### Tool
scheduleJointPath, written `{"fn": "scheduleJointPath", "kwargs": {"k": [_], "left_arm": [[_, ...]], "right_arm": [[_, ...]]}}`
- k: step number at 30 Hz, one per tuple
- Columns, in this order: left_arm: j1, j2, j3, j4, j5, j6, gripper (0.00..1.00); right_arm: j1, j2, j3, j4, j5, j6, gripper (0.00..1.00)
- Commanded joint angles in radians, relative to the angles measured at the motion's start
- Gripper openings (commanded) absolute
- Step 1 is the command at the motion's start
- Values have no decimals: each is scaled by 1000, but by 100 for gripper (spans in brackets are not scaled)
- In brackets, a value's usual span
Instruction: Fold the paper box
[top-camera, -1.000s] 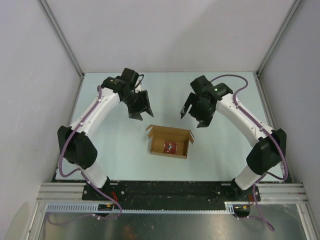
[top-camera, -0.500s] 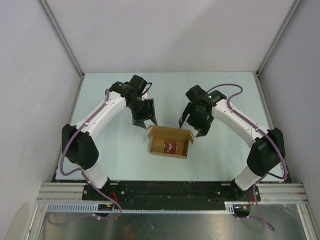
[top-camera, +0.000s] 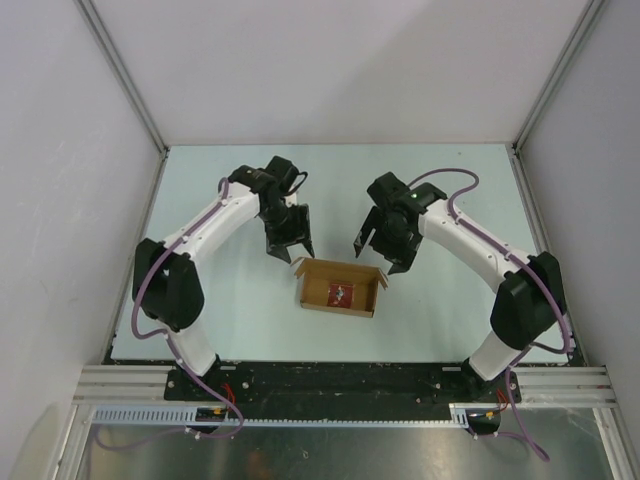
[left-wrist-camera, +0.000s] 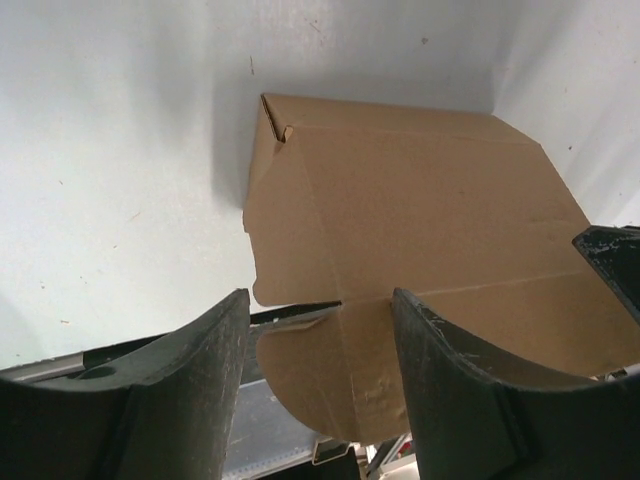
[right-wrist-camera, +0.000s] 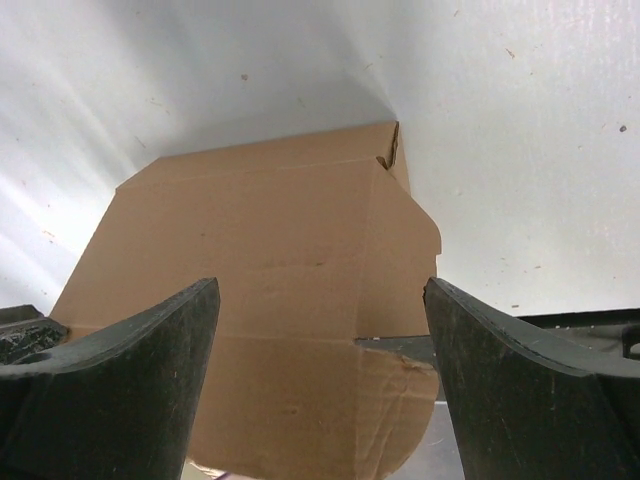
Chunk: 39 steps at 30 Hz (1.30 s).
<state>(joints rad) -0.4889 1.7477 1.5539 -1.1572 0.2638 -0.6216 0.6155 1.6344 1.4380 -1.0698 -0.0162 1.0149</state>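
Observation:
The paper box (top-camera: 318, 290) is plain brown cardboard, standing open-topped at the table's middle with a small red square packet (top-camera: 342, 293) inside. My left gripper (top-camera: 290, 250) hangs open just behind the box's far left corner. In the left wrist view the box (left-wrist-camera: 400, 210) takes up the middle and right, and a rounded flap shows between the open left gripper's (left-wrist-camera: 320, 345) dark fingers (left-wrist-camera: 190, 400). My right gripper (top-camera: 378, 260) is open behind the far right corner. In the right wrist view the box's (right-wrist-camera: 260, 230) back wall and corner flap lie between the spread right gripper (right-wrist-camera: 320, 335).
White cell walls with aluminium posts (top-camera: 130, 85) close in the pale table (top-camera: 230, 300) on three sides. A metal rail (top-camera: 340, 378) carrying both arm bases runs along the near edge.
Both grippers have come inward and down from the back of the table to the box's far corners. The box has not moved.

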Motion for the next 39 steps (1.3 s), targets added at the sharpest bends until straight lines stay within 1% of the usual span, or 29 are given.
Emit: {"fn": "scheduleJointPath", "kwargs": {"k": [1,7,13,16,21,23,30,39], "left_arm": [[-8,21,21,-6,-9,-9,64],[-8,44,34,-7,-1,-3,66],[-8,61,54,-6,0,-10,75],[-8,75,63,-7,14,-13,76],[-10,81,63,-7,23,-9,77],[-10,79,57,-9,28,-4,78],[-14,82,37,-6,49,5,78],[-51,82,8,-6,81,10,79]], "right_arm": [[7,25,-5,21,44,-15,90],[7,45,-5,24,45,-22,100],[-2,73,-5,31,38,-30,100],[-8,88,-5,39,27,-30,100],[-13,107,-5,34,25,-26,100],[-14,107,-5,37,-8,-22,100],[-11,110,-5,37,-34,-13,100],[1,113,-5,41,-51,-7,98]]}}
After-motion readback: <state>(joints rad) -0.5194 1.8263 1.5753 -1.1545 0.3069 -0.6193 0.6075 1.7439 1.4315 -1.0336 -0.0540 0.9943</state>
